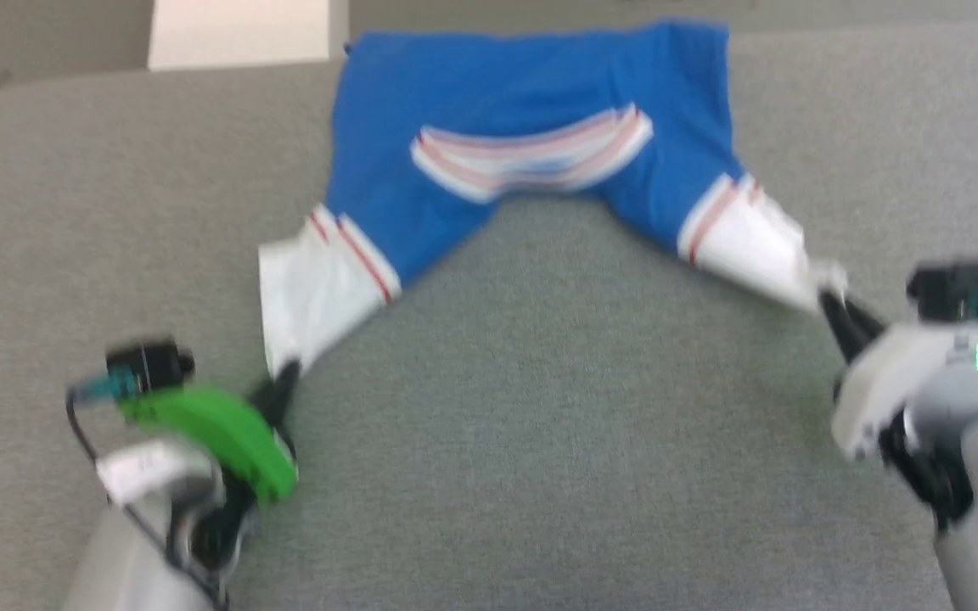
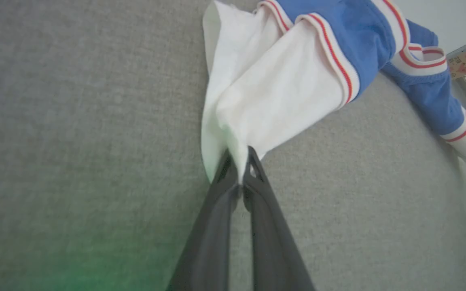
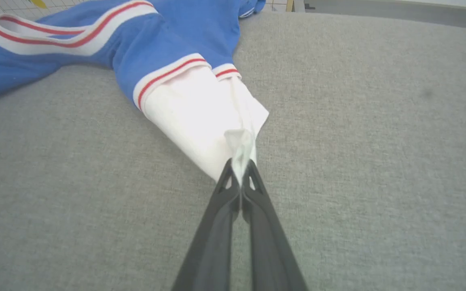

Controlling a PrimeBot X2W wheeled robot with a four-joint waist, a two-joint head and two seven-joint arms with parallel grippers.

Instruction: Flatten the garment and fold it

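Open grey surface (image 1: 557,407) in front, jersey (image 1: 531,93) across far side

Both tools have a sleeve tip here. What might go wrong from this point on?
1. The left tool and right tool each pinch only a thin tip of a white sleeve of the bright blue sports jersey. A strong pull may slip the cloth free.
2. Both sleeves are bunched toward the pinched tips, so creases may get folded in unless they are spread first.
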